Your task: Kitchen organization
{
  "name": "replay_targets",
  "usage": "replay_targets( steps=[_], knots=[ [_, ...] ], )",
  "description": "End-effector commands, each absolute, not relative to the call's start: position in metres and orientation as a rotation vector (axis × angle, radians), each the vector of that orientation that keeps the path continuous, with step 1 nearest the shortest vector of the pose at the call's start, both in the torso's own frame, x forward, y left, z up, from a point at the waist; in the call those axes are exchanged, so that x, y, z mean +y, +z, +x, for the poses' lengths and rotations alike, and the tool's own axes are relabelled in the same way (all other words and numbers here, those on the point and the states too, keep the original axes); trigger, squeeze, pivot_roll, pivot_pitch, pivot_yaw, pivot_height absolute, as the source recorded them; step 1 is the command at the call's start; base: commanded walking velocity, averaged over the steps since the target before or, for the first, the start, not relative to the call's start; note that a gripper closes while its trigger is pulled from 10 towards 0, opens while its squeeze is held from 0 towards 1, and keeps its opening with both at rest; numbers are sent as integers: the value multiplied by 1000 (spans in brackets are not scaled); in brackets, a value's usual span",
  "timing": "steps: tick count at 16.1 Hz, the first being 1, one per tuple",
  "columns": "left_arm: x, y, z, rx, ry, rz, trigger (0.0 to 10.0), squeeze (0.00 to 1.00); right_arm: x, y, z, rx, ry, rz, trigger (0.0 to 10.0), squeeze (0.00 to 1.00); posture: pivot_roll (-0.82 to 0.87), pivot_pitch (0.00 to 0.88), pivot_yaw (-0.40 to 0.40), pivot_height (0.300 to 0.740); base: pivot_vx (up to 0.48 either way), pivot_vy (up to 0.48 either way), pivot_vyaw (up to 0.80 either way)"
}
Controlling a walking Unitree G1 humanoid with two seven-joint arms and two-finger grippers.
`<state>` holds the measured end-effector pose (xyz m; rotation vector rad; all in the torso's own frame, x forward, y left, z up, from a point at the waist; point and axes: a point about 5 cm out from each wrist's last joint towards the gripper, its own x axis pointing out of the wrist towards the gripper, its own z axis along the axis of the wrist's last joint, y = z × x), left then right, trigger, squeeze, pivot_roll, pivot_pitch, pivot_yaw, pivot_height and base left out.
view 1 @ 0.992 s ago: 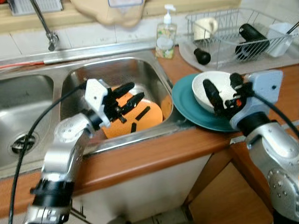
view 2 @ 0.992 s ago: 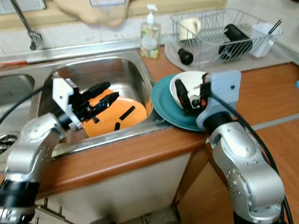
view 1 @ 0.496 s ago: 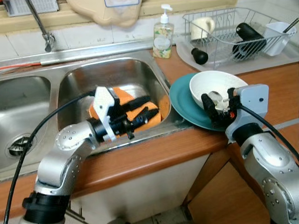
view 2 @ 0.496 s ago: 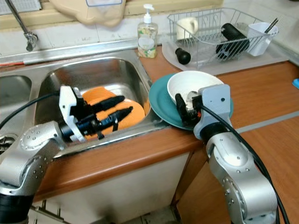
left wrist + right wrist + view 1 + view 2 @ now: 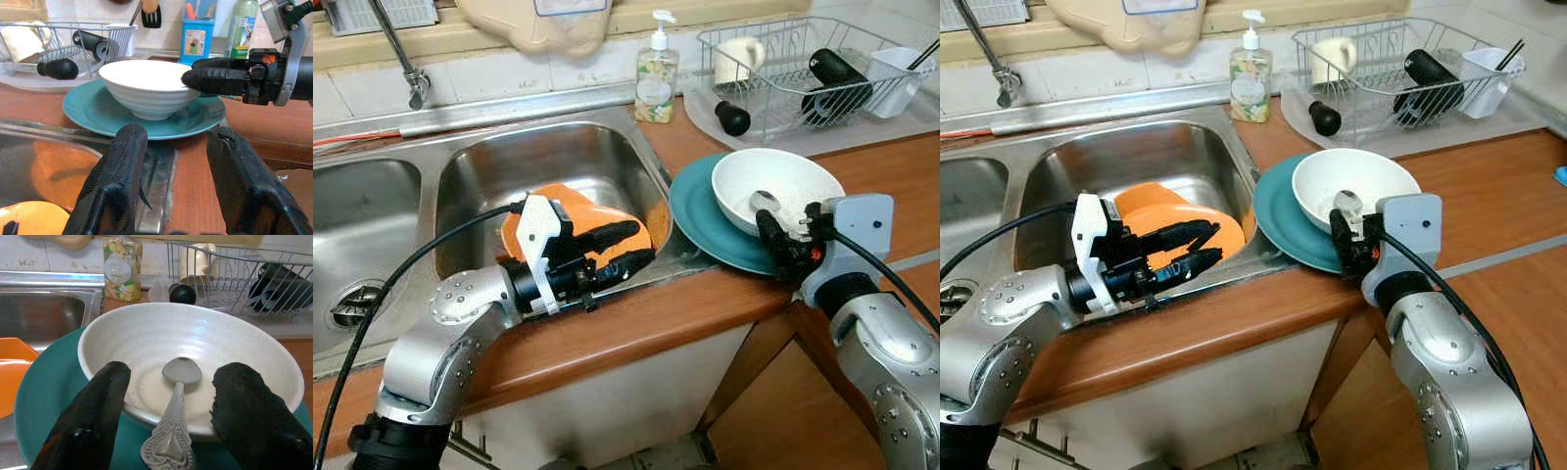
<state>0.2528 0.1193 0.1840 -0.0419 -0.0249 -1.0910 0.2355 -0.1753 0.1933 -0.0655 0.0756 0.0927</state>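
Right gripper is lowered to the white bowl, fingers spread wide around the spoon leaning on the rim; bowl sits on teal plate beside the sink's right edge. Left gripper is held open, empty. Spoon pickup likely needs redoing.

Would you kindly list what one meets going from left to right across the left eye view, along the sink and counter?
Sink drain → left hand over the orange plate in the sink basin → teal plate → white bowl → right hand.
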Motion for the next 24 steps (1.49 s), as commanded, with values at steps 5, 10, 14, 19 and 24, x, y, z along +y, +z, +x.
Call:
replay_targets(
  steps=[5, 10, 14, 19, 24],
  knots=[
    [116, 186, 247, -6, -1128, -35, 10000, 0, -179, 190, 237, 104, 94, -17, 0, 0, -154, 0, 43, 740, 0, 0, 0],
    [115, 186, 246, 2, -1132, -34, 10000, 0, -181, 192, 239, 99, 90, -13, 0, 0, -156, 0, 45, 740, 0, 0, 0],
    [115, 186, 246, 7, -1135, -29, 10000, 0, -182, 196, 240, 87, 88, -18, 0, 0, -155, 0, 46, 740, 0, 0, 0],
    [114, 186, 246, 12, -1138, -17, 10000, 0, -189, 213, 242, 5, 115, -14, 0, 0, -157, 0, 50, 740, 0, 0, 0],
    [113, 187, 247, 17, -1147, 19, 10000, 0, -199, 240, 239, -132, 302, 237, 0, 0, -158, 0, 52, 740, 0, 0, 0]
  ],
)
